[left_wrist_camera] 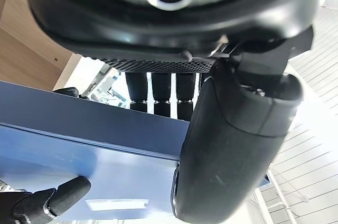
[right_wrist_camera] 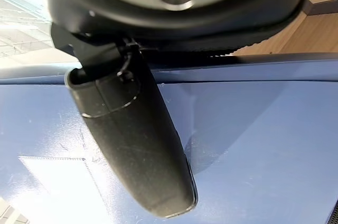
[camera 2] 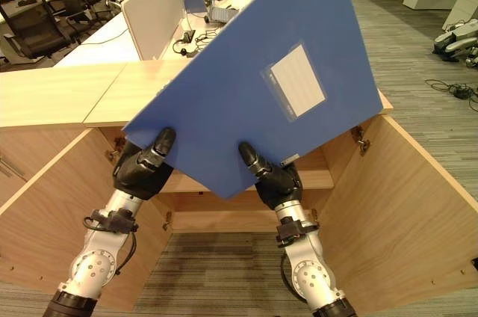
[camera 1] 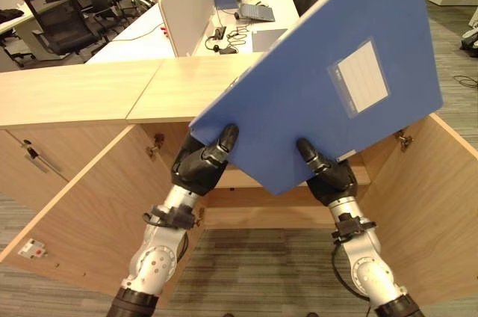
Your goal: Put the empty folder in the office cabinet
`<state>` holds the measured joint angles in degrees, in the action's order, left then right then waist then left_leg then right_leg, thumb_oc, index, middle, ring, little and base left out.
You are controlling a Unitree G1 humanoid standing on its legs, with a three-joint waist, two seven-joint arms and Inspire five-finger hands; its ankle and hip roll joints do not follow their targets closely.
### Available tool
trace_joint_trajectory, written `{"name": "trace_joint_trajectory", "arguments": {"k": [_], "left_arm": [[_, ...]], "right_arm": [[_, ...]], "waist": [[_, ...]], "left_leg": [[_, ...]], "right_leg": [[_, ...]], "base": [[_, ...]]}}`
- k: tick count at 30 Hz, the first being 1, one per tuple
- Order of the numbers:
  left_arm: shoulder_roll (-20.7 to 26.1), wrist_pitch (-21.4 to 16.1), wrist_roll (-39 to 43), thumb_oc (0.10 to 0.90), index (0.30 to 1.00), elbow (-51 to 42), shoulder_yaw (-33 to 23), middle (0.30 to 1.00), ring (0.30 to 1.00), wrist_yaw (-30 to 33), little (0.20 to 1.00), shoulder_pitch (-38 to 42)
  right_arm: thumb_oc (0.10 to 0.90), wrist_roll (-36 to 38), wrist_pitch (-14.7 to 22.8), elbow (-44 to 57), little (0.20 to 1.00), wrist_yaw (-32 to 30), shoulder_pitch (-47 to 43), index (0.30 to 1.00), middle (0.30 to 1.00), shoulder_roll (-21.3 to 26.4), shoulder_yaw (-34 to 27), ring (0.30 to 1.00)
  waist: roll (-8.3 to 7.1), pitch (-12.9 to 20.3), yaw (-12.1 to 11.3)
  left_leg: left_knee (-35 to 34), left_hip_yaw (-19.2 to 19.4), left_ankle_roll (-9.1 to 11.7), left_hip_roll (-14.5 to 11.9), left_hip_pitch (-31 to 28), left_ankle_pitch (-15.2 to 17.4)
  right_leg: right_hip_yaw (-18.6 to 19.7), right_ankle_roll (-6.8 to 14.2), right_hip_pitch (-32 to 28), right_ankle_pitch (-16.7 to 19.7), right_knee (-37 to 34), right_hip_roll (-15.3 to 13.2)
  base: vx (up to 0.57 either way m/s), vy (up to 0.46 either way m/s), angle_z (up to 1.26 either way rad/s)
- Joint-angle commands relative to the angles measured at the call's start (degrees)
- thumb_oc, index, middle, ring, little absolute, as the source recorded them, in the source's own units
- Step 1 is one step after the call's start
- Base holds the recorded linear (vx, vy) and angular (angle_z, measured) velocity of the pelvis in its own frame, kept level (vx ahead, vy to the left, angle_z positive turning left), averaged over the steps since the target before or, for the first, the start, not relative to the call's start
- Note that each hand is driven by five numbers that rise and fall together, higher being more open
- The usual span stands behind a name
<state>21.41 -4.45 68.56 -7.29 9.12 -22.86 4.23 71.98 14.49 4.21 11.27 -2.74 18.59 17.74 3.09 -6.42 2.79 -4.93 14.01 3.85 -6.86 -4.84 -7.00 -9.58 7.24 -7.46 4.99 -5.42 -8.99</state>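
Folder (camera 1: pixel 314 78) pinched at its lower edge by left hand (camera 1: pixel 200 161), right hand (camera 1: pixel 328 175) open against it, raised tilted in front of open cabinet (camera 1: pixel 89 205); insertion onto shelf (camera 1: pixel 243 179) not yet done.

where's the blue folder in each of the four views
Left eye view: blue folder centre to upper right, tilted, above the open cabinet.
Right eye view: folder centre, same tilt.
Left wrist view: folder across the lower left, left hand pinching it.
Right wrist view: folder behind the right hand thumb.
Shared landmark: the white label pocket.
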Motion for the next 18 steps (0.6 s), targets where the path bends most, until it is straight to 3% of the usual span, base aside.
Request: {"name": "trace_joint_trajectory", "arguments": {"k": [1, 11, 12, 13, 14, 18], "left_arm": [[4.1, 4.3, -4.7, 0.400, 0.300, -3.9, 7.1, 0.300, 0.300, -7.5, 0.300, 4.7], [5.5, 3.6, -5.9, 0.400, 0.300, -3.7, 4.5, 0.300, 0.300, -8.0, 0.300, 4.4], [5.6, 3.4, -6.0, 0.400, 0.300, -3.5, 4.2, 0.300, 0.300, -7.9, 0.300, 4.4], [5.6, 3.4, -6.0, 0.400, 0.300, -3.5, 4.2, 0.300, 0.300, -7.9, 0.300, 4.4], [5.7, 3.5, -6.2, 0.400, 0.300, -3.4, 3.8, 0.300, 0.300, -8.0, 0.300, 4.3], [5.5, 3.4, -6.4, 0.400, 0.300, -3.3, 3.4, 0.300, 0.300, -8.0, 0.300, 4.1]], "right_arm": [[0.800, -2.5, 4.1, 7.1, 0.900, 4.0, -18.4, 0.900, 0.900, -4.7, -5.3, 0.900], [0.800, -2.8, 2.9, 6.7, 0.900, 4.3, -16.9, 0.900, 0.900, -2.9, -6.2, 0.900], [0.714, -3.0, 2.8, 6.7, 0.771, 4.3, -16.7, 0.771, 0.771, -2.8, -6.3, 0.771], [0.419, -3.0, 2.8, 6.7, 0.328, 4.3, -16.7, 0.328, 0.328, -2.8, -6.3, 0.328], [0.400, -3.2, 2.4, 6.8, 0.300, 4.5, -16.4, 0.300, 0.300, -2.6, -6.3, 0.300], [0.400, -3.6, 1.8, 7.2, 0.300, 4.8, -15.8, 0.300, 0.300, -2.6, -6.0, 0.300]], "waist": [[-2.37, 1.6, -0.4], [-2.64, 1.6, -0.5], [-2.66, 1.6, -0.5], [-2.66, 1.6, -0.5], [-2.67, 1.6, -0.5], [-2.68, 1.6, -0.4]], "left_leg": [[-0.1, -2.9, 3.5, -2.0, -5.8, 7.2], [-0.1, -2.9, 3.6, -2.1, -5.8, 7.1], [-0.1, -2.9, 3.6, -2.1, -5.9, 7.1], [-0.1, -2.9, 3.6, -2.1, -5.9, 7.1], [-0.1, -2.9, 3.7, -2.1, -5.9, 7.2], [-0.1, -2.9, 3.7, -2.1, -6.0, 7.1]], "right_leg": [[3.7, 3.5, -1.9, -7.5, 2.4, -2.8], [3.5, 3.5, -2.0, -7.6, 2.3, -2.8], [3.5, 3.5, -2.0, -7.5, 2.3, -2.8], [3.5, 3.5, -2.0, -7.5, 2.3, -2.8], [3.6, 3.5, -2.1, -7.5, 2.2, -2.8], [3.5, 3.5, -2.1, -7.5, 2.2, -2.7]], "base": [[0.00, 0.000, 0.00], [0.00, 0.000, 0.00], [0.00, 0.000, 0.00], [0.00, 0.000, 0.00], [0.00, 0.000, 0.00], [0.00, 0.000, 0.00]]}}
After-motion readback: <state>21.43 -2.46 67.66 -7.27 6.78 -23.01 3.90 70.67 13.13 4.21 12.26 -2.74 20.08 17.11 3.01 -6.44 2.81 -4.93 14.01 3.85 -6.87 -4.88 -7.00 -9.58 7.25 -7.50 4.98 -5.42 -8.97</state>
